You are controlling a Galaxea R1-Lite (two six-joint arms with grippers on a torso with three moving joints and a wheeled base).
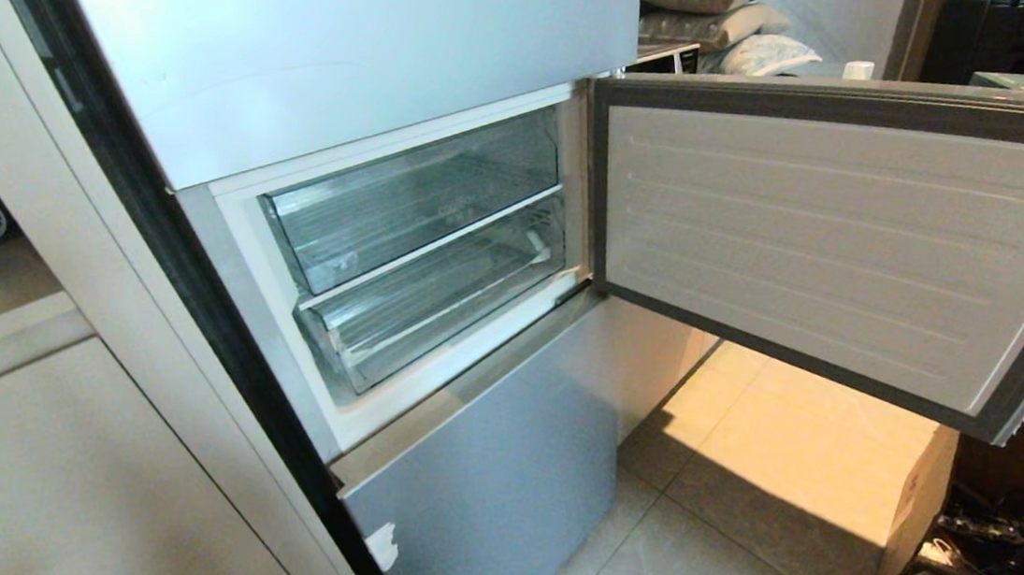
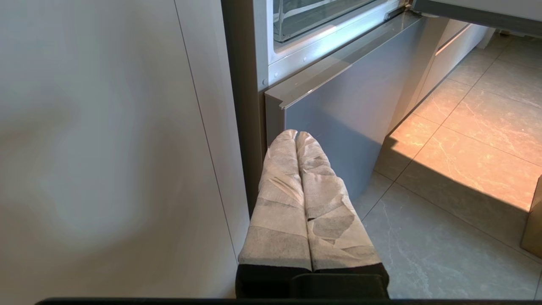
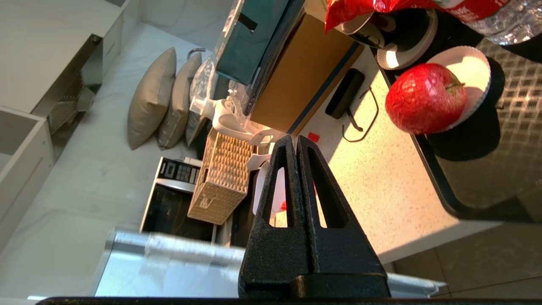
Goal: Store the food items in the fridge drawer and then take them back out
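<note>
Both clear fridge drawers (image 1: 414, 198) sit empty; the apple (image 3: 424, 98) rests on a white dish (image 3: 470, 76); both grippers (image 3: 296, 142) clenched, holding nothing.

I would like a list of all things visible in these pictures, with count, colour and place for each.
fridge: one, pale silver-blue, centre of head view; middle door swung open to the right
drawers: two, clear, stacked in the open compartment, both look empty
tape scrap: one, white, on lower fridge panel
cabinets: beige, left of fridge
apple: one, red, on a white dish on a dark tray, right wrist view
counter: one, pale speckled, beside the tray
basket: one, woven tan, on the counter
pillows: three, beige and pale, stacked behind the door
left gripper: white-wrapped, shut, low by the lower panel
right gripper: black, shut, over the counter
</note>
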